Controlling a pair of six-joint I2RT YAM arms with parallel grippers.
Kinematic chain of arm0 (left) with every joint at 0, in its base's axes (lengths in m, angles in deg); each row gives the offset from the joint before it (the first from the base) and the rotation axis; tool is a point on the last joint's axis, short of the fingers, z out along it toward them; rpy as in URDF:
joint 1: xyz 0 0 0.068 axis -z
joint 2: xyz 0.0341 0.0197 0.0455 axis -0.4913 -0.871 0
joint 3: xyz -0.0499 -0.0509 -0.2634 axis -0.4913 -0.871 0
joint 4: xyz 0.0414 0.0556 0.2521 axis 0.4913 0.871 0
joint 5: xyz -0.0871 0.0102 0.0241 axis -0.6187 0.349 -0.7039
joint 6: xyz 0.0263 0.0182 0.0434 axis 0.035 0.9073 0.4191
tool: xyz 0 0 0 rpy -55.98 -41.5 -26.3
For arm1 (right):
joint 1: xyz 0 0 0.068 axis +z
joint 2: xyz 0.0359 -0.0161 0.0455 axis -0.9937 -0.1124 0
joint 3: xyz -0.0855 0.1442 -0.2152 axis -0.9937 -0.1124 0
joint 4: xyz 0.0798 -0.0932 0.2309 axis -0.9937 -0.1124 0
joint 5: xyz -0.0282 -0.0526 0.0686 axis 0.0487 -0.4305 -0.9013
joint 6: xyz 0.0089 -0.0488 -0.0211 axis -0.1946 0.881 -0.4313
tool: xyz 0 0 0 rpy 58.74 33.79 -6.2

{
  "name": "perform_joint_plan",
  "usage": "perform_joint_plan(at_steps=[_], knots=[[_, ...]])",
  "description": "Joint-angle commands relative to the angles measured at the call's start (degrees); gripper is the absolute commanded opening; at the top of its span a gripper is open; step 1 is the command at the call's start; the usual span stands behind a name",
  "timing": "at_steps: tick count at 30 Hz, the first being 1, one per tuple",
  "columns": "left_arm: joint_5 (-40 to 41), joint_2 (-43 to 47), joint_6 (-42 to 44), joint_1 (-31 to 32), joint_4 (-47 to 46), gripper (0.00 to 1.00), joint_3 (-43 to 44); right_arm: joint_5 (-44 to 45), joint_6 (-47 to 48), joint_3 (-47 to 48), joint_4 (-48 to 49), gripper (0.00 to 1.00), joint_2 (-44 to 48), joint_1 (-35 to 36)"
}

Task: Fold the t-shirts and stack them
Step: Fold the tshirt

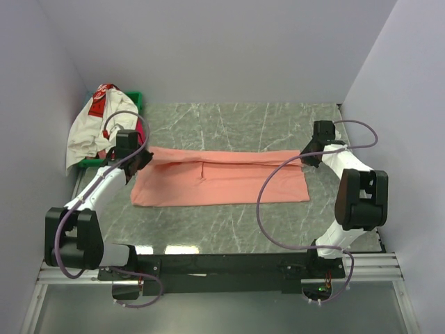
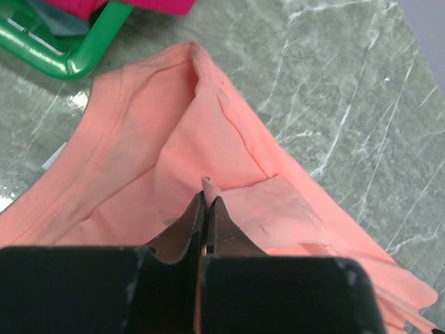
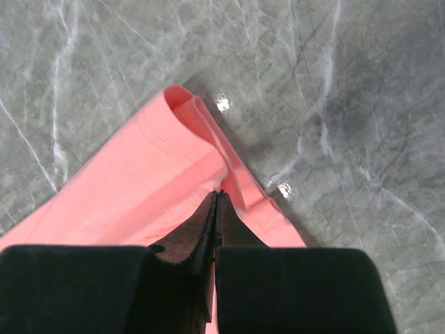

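The salmon-pink t-shirt [image 1: 222,177] lies across the middle of the table, folded into a long band. My left gripper [image 1: 142,158] is shut on a pinch of its cloth at the left end; in the left wrist view a small tab of pink fabric [image 2: 207,185] pokes out between the closed fingertips [image 2: 208,200]. My right gripper [image 1: 306,157] is shut on the shirt's right end, where the folded hem [image 3: 201,132] curls up just past the tips [image 3: 217,196]. The white t-shirt with a red patch [image 1: 90,122] hangs over the tray at far left, with a magenta-pink one [image 2: 139,5] under it.
A green plastic tray [image 1: 135,97] stands at the back left corner, its rim [image 2: 76,59] close to the shirt's left end. Grey walls close in on the left, back and right. Cables loop from both arms over the marble-patterned table [image 1: 236,122].
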Motion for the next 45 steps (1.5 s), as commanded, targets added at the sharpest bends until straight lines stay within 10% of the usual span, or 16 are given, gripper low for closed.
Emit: perform_joint_plan(at_steps=[1,13,21,45], knots=[[0.1,3.0,-1.0,0.0,-0.2,0.00,-1.3,2.3,0.0,-0.6,1.6,0.00,3.7,-0.4],[0.2,5.8,-1.5,0.0,-0.8,0.00,-5.3,0.9,-0.1,-4.6,3.6,0.00,5.9,-0.4],[-3.7,11.6,-1.7,0.0,-5.0,0.13,-11.9,-0.5,-0.6,-7.8,4.2,0.39,10.0,-0.4],[-4.5,15.0,-1.9,0.0,-5.8,0.11,-17.6,6.5,-3.4,-3.6,1.5,0.41,4.4,10.2]])
